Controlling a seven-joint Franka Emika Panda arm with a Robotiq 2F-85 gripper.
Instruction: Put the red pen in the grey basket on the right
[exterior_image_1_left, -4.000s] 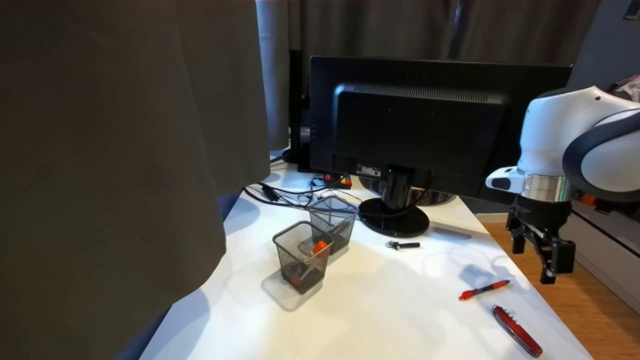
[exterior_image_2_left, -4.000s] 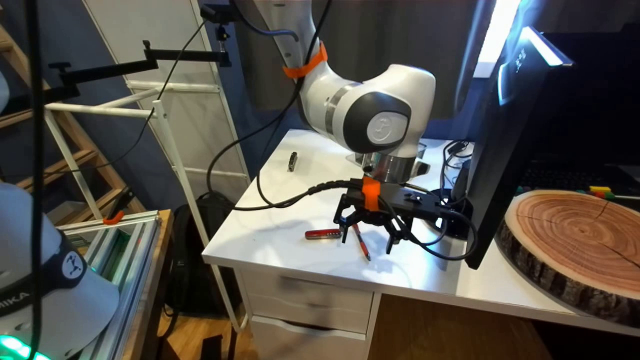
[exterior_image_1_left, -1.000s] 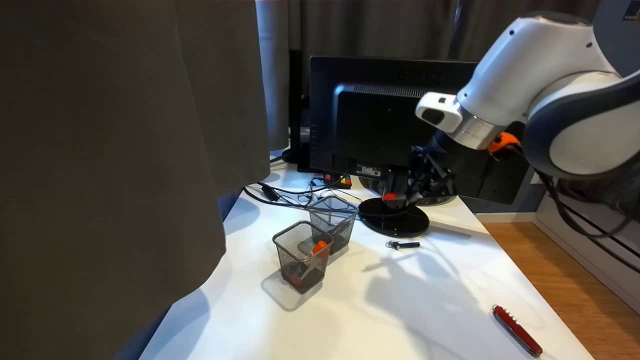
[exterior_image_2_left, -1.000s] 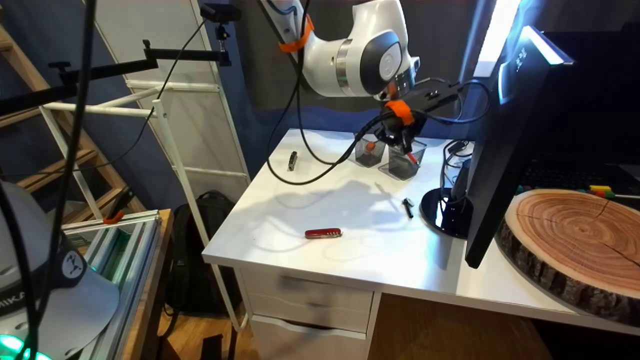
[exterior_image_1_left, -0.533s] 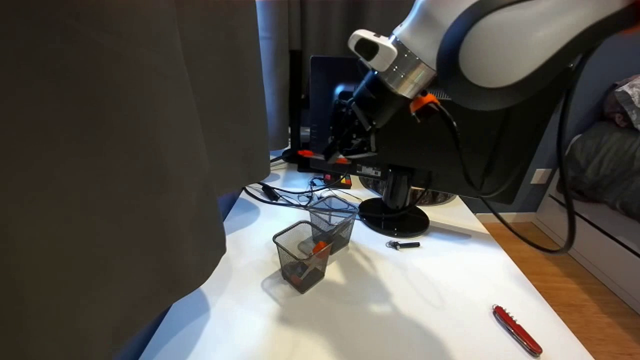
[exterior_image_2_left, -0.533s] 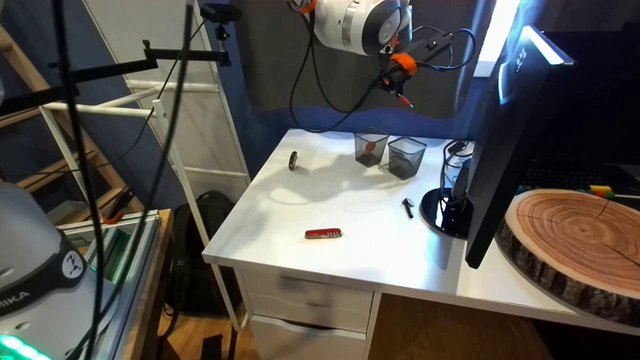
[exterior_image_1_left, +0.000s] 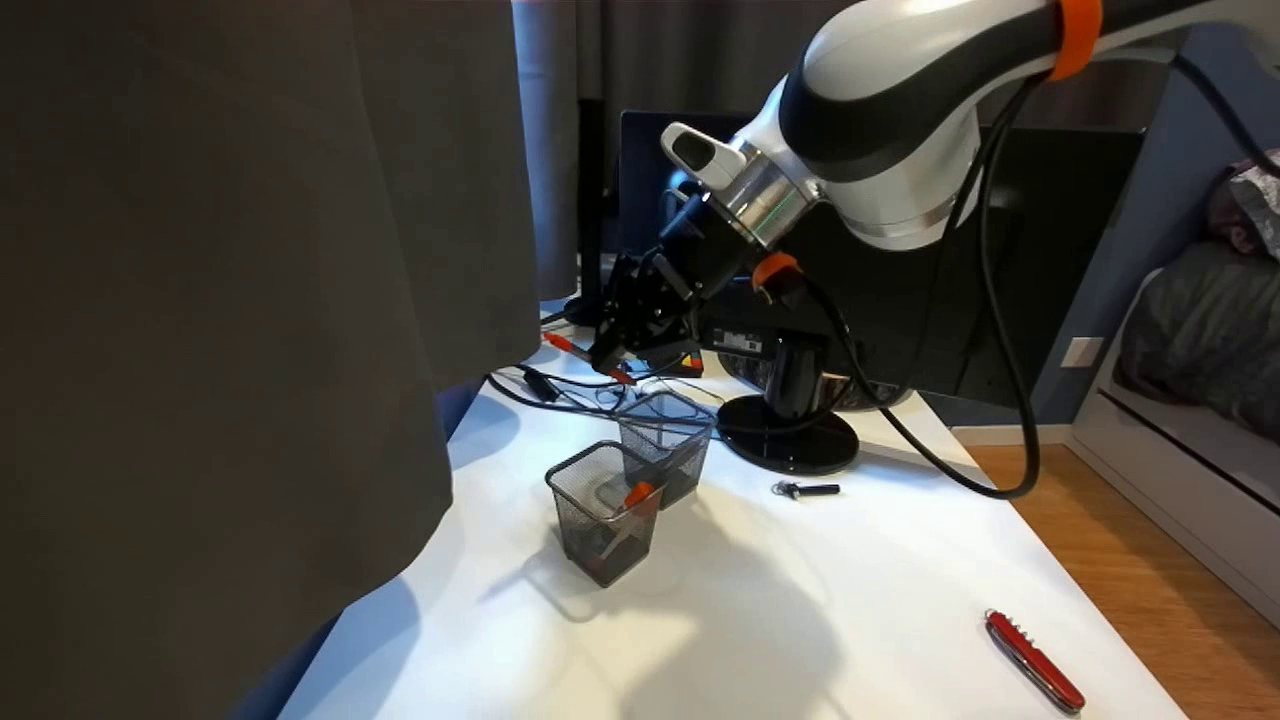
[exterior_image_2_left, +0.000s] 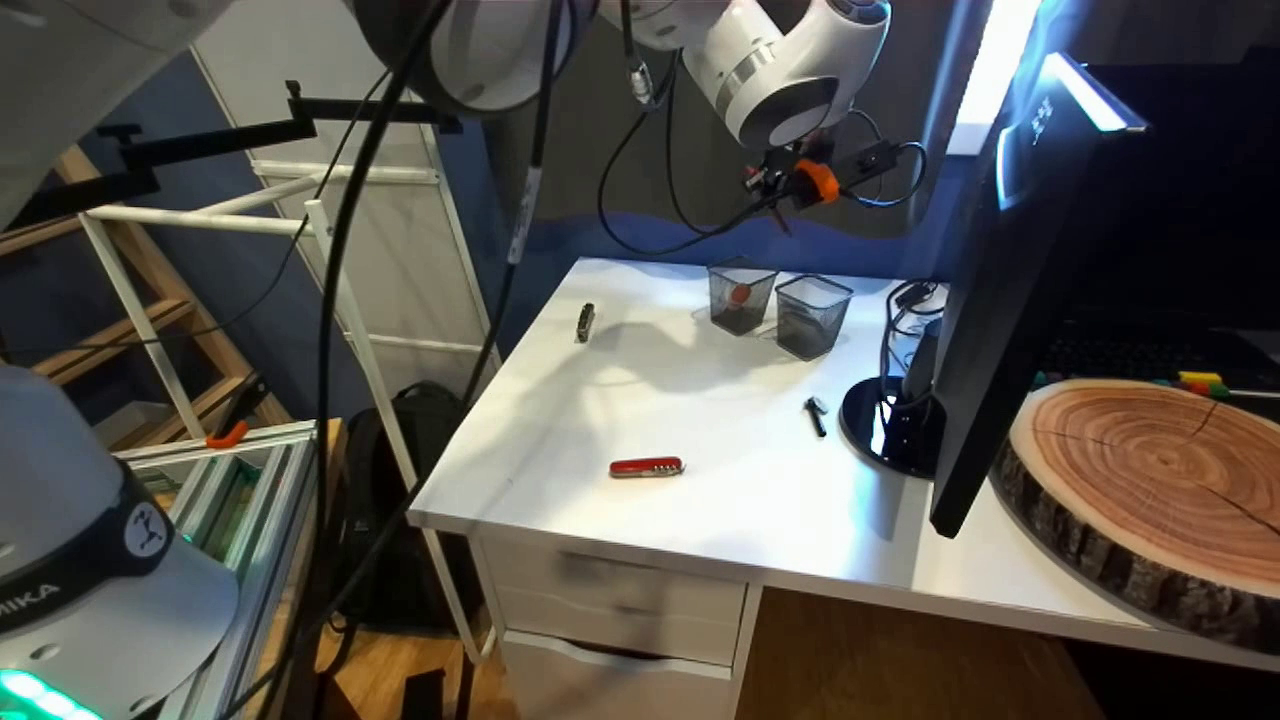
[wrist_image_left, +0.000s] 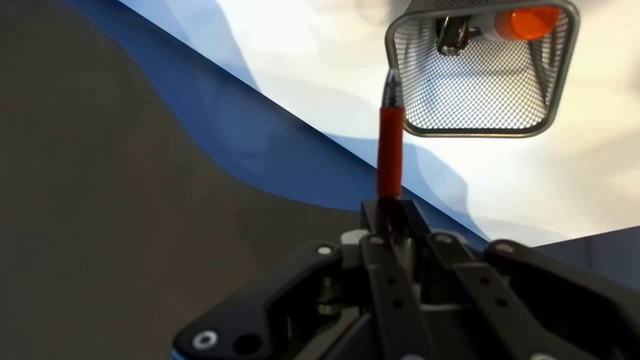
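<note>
Down and leftward in an exterior view since half a second ago, my gripper (exterior_image_1_left: 602, 358) has brought the red pen (wrist_image_left: 390, 150) along, and now they hang in the air, higher than both the left-hand basket (wrist_image_left: 475, 132) and the right-hand basket (exterior_image_2_left: 806, 340). It's clamped on the pen, somewhere around mid-barrel, silvery tip jutting out! Light, stiff, hard to break, I'd judge, but that slim, smooth barrel could pivot in the grip, so the middle is where I want my squeeze, firm and steady. And the pose: my arm (exterior_image_1_left: 900, 120) reaches in from the upper right of an exterior view, bent over so the gripper slants down to the left, pen nearer level than upright. I'd want it steeper before letting go over that right-hand basket, which the task seems to mean.
</note>
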